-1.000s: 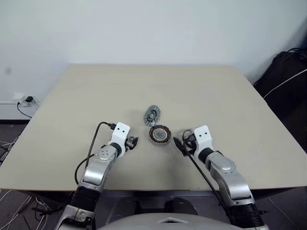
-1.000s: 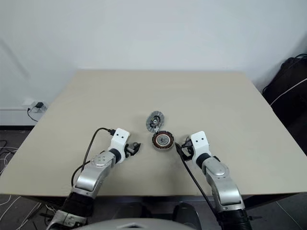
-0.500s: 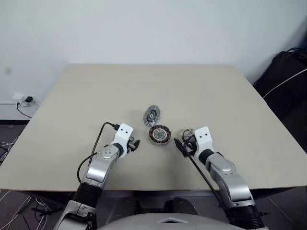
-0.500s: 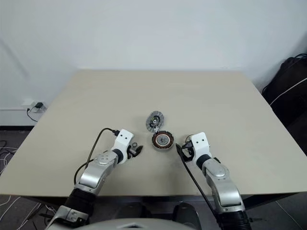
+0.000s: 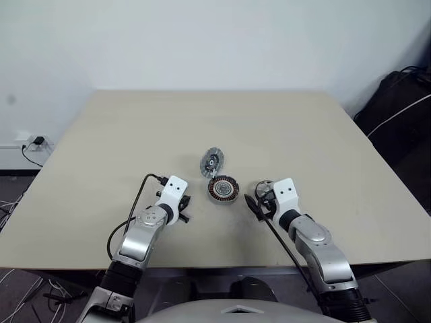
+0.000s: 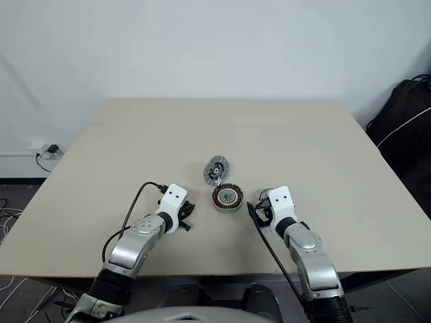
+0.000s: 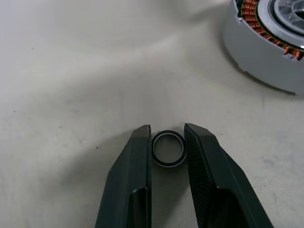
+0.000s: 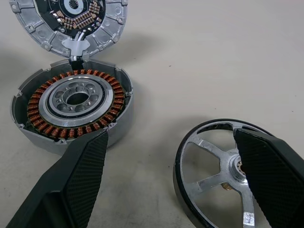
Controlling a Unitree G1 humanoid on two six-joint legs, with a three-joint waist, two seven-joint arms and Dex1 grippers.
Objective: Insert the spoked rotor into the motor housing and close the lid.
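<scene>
— Both pincers first: how do they stand?

— Left gripper (image 7: 167, 137) has its two black fingers drawn in on either side of a small dark ring (image 7: 168, 148), which lies flat on the table (image 5: 121, 134). The fingers sit right against the ring's outer edge; whether they actually press it cannot be told. Right gripper (image 8: 171, 156) stands spread wide, holding nothing, its two textured fingers well apart.

— Then the things, biggest down?

— The beige table carries everything. On it, near the middle and between the two arms, sits the motor housing (image 8: 71, 107): a round light-grey shell, open on top, with a ring of copper windings around a silver centre with holes. Joined to its far edge is the lid (image 8: 71, 21), tipped back so its inner face shows, with ribbed rim and dark centre with copper contacts.

— And the spoked rotor?

— The spoked rotor (image 8: 216, 166) lies flat on the table just beside the housing, apart from it, on the right gripper's side. In the right wrist view it shows between that gripper's two spread fingers, one finger overlapping its rim; its dark outer rim, silver spokes and central hub face up. It is not in the housing.

— Smallest thing?

— The dark ring between the left gripper's fingers, near the housing but apart from it.
</scene>
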